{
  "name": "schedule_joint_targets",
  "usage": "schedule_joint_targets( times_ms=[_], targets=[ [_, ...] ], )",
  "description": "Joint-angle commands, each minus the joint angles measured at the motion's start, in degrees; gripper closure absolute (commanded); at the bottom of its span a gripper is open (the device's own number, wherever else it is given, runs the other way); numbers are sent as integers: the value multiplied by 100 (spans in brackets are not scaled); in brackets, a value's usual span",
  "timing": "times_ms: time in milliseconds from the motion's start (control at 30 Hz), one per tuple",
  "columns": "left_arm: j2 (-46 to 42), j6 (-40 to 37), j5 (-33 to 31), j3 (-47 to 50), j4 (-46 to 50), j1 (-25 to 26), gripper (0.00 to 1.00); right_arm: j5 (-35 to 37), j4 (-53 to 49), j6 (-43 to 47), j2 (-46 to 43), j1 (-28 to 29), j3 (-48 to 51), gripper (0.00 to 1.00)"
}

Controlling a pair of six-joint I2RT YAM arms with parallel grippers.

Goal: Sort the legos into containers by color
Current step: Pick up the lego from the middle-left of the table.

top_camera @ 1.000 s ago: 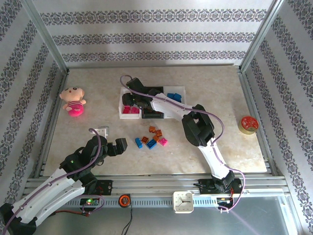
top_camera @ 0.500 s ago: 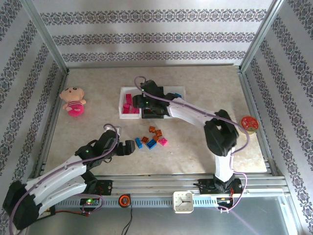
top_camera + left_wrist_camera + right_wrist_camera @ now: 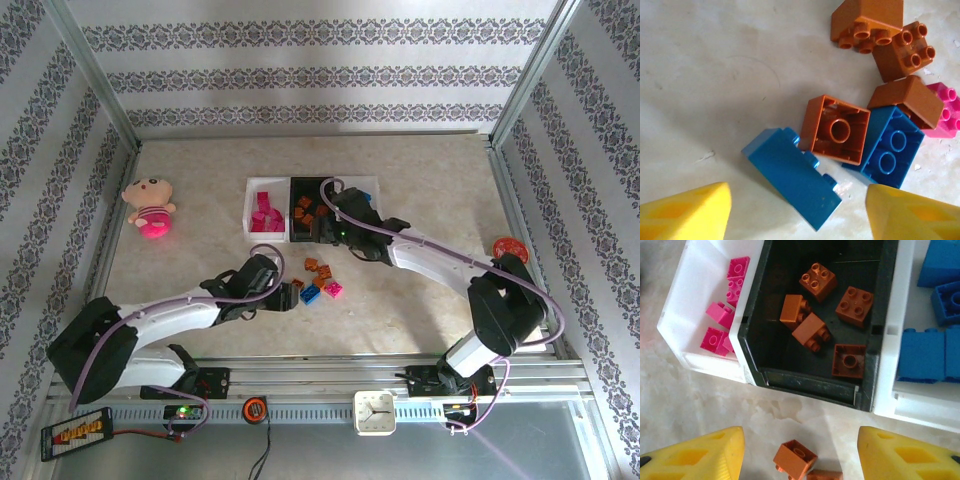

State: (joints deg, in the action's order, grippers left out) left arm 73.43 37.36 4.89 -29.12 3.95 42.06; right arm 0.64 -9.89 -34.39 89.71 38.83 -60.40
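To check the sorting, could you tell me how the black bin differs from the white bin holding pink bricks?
Contents: the black bin holds orange-brown bricks, the white bin pink bricks. Position: the black bin sits mid-row, the white bin at the left end. Both are rectangular, open-topped, side by side.

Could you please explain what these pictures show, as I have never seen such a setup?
This is a robot: a left arm and a right arm bolted at the near edge of a table, each ending in a two-finger gripper. One picture looks down from above; the other two come from wrist cameras, so the yellow fingers frame them. The left gripper hangs open over loose bricks, a blue brick nearest. The right gripper is open, facing a white bin of pink bricks, a black bin of orange bricks and a second white bin of blue bricks. Nothing is held.
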Motion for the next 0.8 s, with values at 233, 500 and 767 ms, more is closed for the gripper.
schedule_joint_targets(
  times_ms=[233,500,767],
  targets=[
    [402,-101,-207,-206,-315,65,54,139,215,-90,-593,-183,377,38],
    [275,-45,-364,-1,-92,64,61,189,216,-122,-836,-297,589,38],
    [-105,-54,-473,5,178,70,77,262,210,-173,-1171,-426,856,38]
  ],
)
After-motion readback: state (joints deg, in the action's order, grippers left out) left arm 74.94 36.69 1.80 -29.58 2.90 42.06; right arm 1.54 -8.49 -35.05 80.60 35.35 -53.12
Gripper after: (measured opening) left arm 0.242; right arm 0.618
